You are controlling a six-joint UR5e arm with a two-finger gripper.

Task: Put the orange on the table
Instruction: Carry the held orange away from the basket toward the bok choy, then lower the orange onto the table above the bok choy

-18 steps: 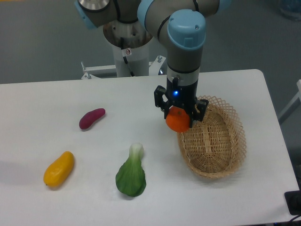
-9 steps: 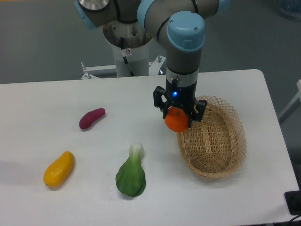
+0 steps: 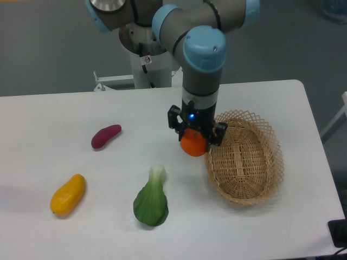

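The small round orange [image 3: 193,145] hangs in my gripper [image 3: 194,141], whose black fingers are shut on its sides. It sits just left of the wicker basket's [image 3: 246,157] near rim, over the white table [image 3: 81,103]. The orange is held well clear of the tabletop. The arm comes straight down from above, with a blue light lit on the wrist.
A green bok choy [image 3: 151,199] lies on the table in front and to the left of the gripper. A yellow-orange mango-like fruit [image 3: 68,194] rests at the front left, and a purple sweet potato [image 3: 105,136] lies farther back on the left.
The gripper has carried the orange leftward, away from the basket's rim and out over bare table. The other items have not moved.
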